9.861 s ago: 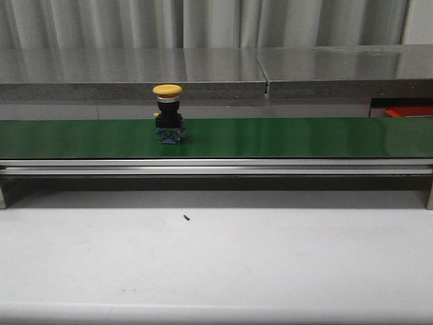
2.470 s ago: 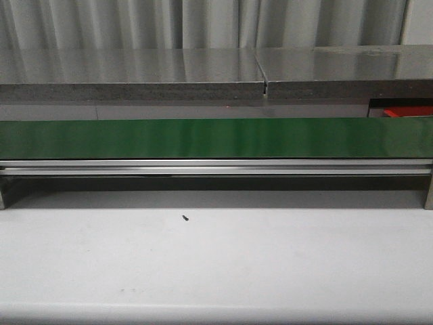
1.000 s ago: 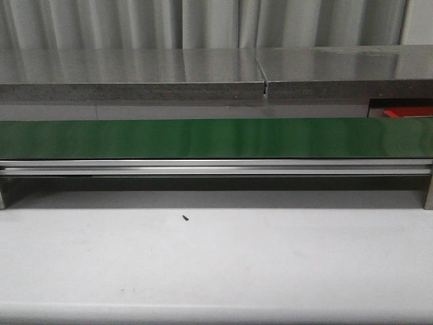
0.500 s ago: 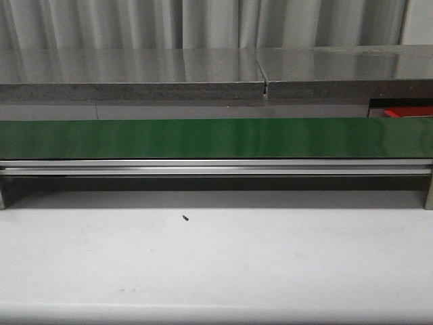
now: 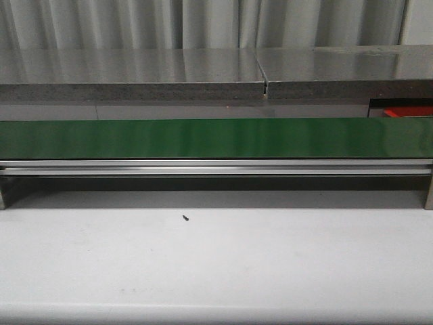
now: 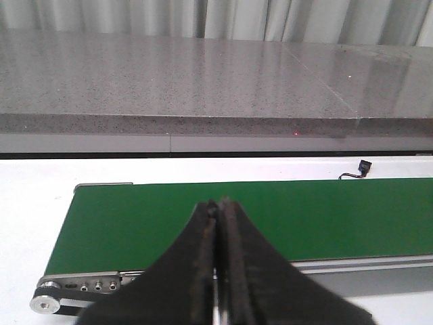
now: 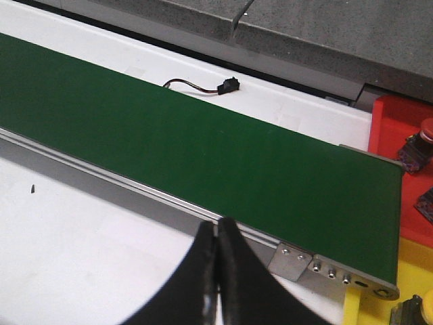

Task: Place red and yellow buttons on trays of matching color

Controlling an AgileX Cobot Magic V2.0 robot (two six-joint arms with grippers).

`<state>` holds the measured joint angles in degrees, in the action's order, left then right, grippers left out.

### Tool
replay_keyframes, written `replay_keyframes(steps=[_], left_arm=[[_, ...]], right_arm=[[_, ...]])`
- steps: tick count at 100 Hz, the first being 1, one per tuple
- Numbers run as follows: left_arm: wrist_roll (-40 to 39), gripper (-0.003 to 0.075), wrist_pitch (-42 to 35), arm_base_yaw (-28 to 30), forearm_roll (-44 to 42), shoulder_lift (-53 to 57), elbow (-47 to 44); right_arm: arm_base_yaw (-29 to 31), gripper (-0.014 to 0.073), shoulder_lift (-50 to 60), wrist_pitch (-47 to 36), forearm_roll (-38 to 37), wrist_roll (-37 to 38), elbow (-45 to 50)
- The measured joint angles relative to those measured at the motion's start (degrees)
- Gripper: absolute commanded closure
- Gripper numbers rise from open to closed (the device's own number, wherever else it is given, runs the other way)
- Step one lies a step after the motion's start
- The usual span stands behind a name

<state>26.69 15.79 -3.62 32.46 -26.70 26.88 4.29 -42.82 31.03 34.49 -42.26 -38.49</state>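
A red button (image 7: 423, 135) sits in the red tray (image 7: 389, 122) past the green belt's (image 7: 203, 156) end, well away from my right claw (image 7: 216, 233). Rigid and light, I judge; best gripped below its cap. Both claws, left (image 6: 218, 213) too, are pressed together, holding nothing.

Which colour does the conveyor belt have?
The conveyor belt is dark green, plain, without pattern; the right wrist view shows it best.

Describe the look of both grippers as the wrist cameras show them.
Left gripper: two black fingers with curved outer edges, flaring wide toward the base, worn lighter along the inner faces. Right gripper: the same black, curved, tapering build. No cables or markings show on either.
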Motion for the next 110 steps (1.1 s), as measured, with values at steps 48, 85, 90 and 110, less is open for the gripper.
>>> replay_keyframes(steps=[48,85,90,110], left_arm=[[0.0,0.0739,0.0,0.0,0.0,0.0,0.0],[0.0,0.0739,0.0,0.0,0.0,0.0,0.0],[0.0,0.0739,0.0,0.0,0.0,0.0,0.0],[0.0,0.0739,0.0,0.0,0.0,0.0,0.0]], right_arm=[[-5.42,0.0711,10.64,-5.31,-26.53,25.81,4.02],[-5.42,0.0711,28.68,-13.69,-41.71,41.85,19.67],[-5.42,0.0711,31.06,-14.53,-41.71,42.26,21.84],[-5.42,0.0711,39.63,-17.02,-41.5,42.26,30.06]])
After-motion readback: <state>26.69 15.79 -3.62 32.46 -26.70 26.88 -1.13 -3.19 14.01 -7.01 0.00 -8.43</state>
